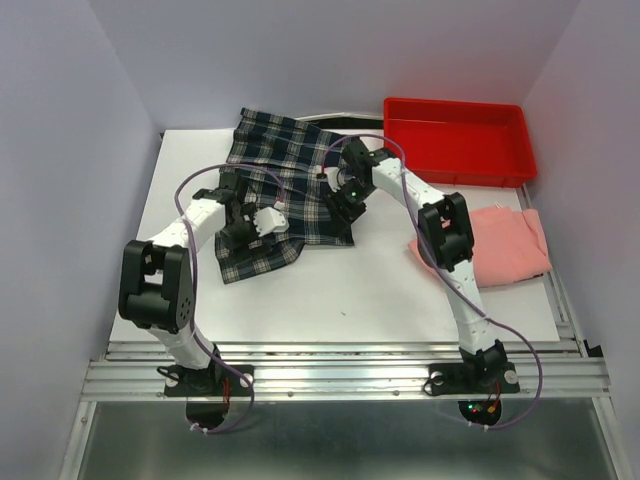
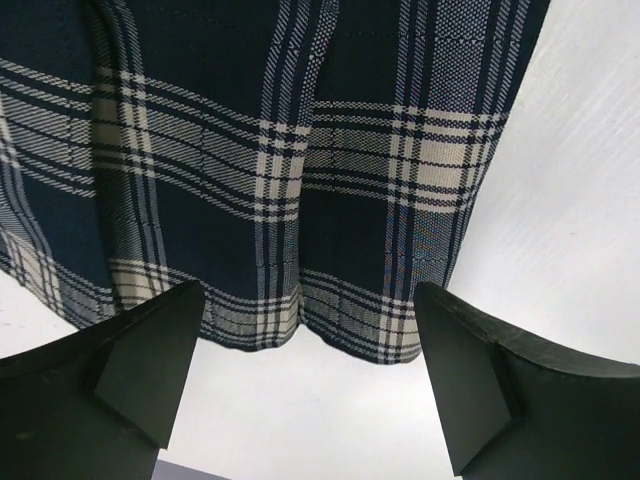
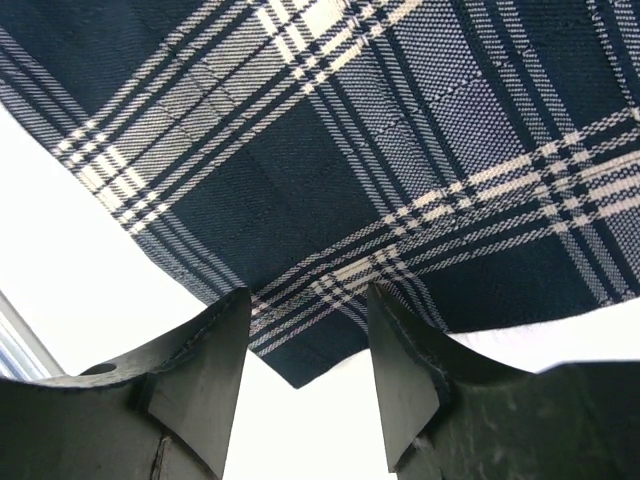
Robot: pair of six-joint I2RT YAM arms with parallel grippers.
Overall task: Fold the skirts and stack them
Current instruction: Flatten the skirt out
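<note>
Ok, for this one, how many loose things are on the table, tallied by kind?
Skirts: 2, the plaid skirt and the pink skirt
Trays: 1, the red tray
Total: 3

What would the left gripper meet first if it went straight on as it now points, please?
Probably the hem of the plaid skirt, lying straight ahead of the left gripper; depth is unclear, so the table might come first.
</note>
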